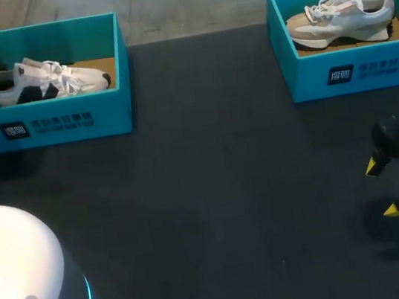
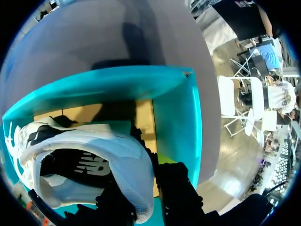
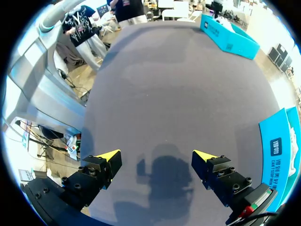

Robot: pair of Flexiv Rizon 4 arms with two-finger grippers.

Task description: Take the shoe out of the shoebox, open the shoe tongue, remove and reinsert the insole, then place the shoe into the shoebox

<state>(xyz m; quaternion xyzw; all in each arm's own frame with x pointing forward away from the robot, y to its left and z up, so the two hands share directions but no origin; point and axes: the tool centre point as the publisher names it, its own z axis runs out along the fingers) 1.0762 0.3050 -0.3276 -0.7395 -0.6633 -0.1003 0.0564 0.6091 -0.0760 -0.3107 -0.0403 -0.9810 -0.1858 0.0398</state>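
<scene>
Shoe (image 1: 39, 82): white and black, being lowered into the teal shoebox (image 1: 68, 122), heel at the end of the box nearest the left arm; not yet let go.

Step in hand, as judged: placing the shoe into the shoebox. To do it well, grip the heel rim firmly, lower the shoe until it rests on the shoebox floor, then open the jaws and let go.

Left gripper (image 2: 149, 186): over the shoebox, jaws narrow, clamped on the shoe's heel rim, one inside and one behind.

Right gripper (image 3: 155, 162): well apart from the shoebox, low over the worktop, jaws wide apart, holding nothing.

Second shoebox (image 1: 354, 77), holding a beige shoe (image 1: 341, 19): far across the worktop from the shoebox.
</scene>
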